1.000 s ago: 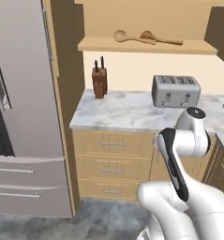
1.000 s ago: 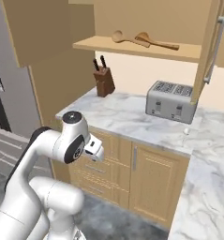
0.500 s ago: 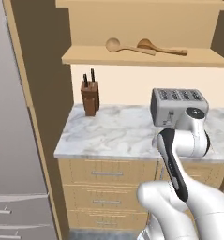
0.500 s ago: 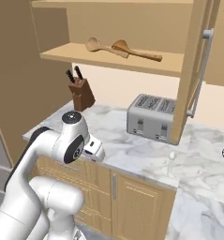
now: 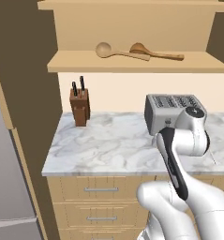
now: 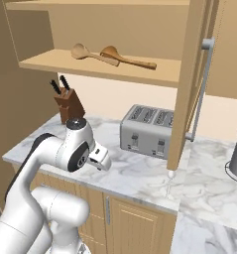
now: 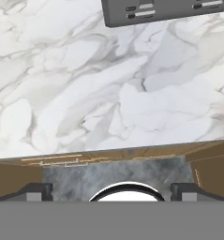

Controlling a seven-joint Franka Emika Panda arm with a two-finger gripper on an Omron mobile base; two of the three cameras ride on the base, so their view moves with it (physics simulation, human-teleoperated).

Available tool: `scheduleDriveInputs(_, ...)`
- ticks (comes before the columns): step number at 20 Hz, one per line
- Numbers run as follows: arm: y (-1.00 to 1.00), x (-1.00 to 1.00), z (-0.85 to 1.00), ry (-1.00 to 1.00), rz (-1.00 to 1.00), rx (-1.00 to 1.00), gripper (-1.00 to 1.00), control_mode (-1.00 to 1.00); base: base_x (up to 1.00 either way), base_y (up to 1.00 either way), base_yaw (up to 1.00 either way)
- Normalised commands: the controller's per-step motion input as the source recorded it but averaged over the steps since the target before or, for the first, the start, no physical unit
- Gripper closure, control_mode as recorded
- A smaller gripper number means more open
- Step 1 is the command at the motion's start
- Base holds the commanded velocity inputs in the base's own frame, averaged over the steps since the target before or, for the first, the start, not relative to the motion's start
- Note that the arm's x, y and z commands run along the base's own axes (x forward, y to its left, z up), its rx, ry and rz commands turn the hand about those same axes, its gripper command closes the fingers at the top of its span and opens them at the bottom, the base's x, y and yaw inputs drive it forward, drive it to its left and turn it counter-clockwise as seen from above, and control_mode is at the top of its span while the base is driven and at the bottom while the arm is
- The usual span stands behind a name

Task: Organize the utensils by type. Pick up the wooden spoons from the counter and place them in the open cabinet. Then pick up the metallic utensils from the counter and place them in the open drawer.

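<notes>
Lying side by side on the open cabinet (image 5: 132,65) shelf above the toaster (image 5: 172,112), both wooden spoons (image 5: 120,51) look already put away, so step 1 reads as done. Left spoon: bowl to the left, handle running right along the shelf, slightly toward the front. Right spoon (image 5: 155,51): same sense, bowl left, handle right; its bowl sits just beside the other's handle end. Long axes roughly parallel w/ the shelf edge.

Step in hand, by my read: metallic utensils. One thin pale utensil (image 6: 169,184) lies on the counter (image 6: 140,178) right of the toaster, long axis toward the counter edge; too small to tell which end is which.

Tool (image 7: 111,190) fully open, empty, hanging over the counter front edge near the toaster. Next: reach right to that utensil; tiny, flat, needs a precise low pinch.
</notes>
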Motion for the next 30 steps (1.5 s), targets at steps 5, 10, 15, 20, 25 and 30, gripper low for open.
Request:
scheduleDriveInputs(5, 0.0, 0.0, 0.0, 0.0, 0.0, 0.0, -1.0, 1.0, 0.0, 0.0, 0.0)
scheduleDriveInputs(10, 0.0, 0.0, 0.0, 0.0, 0.0, 0.0, -1.0, 1.0, 0.0, 0.0, 0.0)
scheduleDriveInputs(15, 0.0, 0.0, 0.0, 0.0, 0.0, 0.0, -1.0, 1.0, 0.0, -0.03, -0.03)
scheduleDriveInputs(20, -0.35, -0.01, -0.06, -0.08, -0.19, -0.1, -1.0, -1.0, 0.0, 0.0, 0.0)
scheduleDriveInputs(25, -0.39, -0.04, -0.06, -0.13, -0.01, -0.18, -1.0, -1.0, 0.0, 0.0, 0.0)
scheduleDriveInputs(30, -0.47, 0.06, 0.0, 0.02, 0.01, -0.11, -1.0, -1.0, 0.0, 0.0, 0.0)
